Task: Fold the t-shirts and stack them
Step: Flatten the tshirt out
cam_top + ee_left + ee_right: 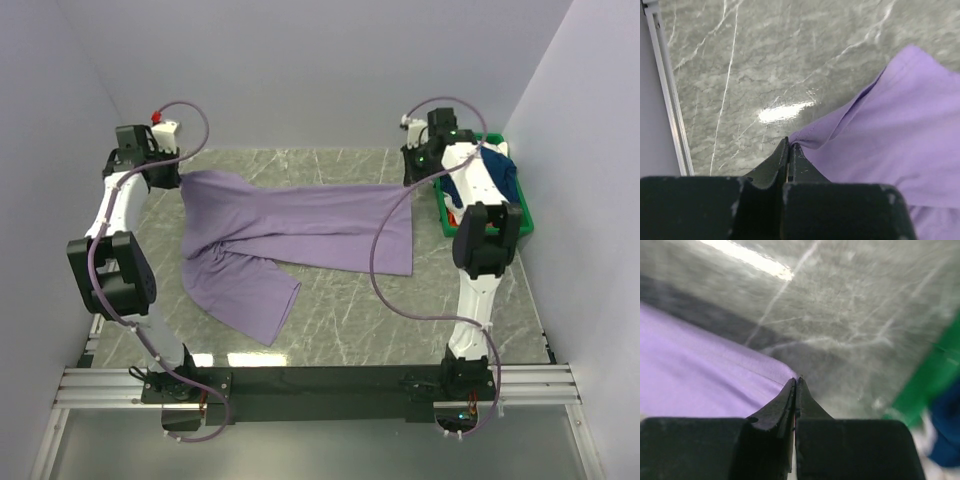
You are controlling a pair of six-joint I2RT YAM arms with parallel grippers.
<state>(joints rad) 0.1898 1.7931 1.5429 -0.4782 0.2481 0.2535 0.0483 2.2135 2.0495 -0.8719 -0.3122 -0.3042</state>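
Observation:
A light lavender t-shirt [300, 235] lies stretched across the far half of the marble table, one part folded down toward the front left. My left gripper [180, 178] is shut on its far left corner; in the left wrist view the fingertips [790, 145] pinch a fold of the lavender cloth [900, 130]. My right gripper [408, 182] is shut on the far right corner, where the closed tips [796, 380] meet the cloth's edge [700, 370]. A navy t-shirt [500, 170] lies in the bin with white and orange garments.
A green plastic bin [525, 215] stands at the far right of the table, close to the right arm; its wall [935, 370] shows in the right wrist view. White walls close in the left, back and right sides. A metal rail [670, 100] runs along the left table edge.

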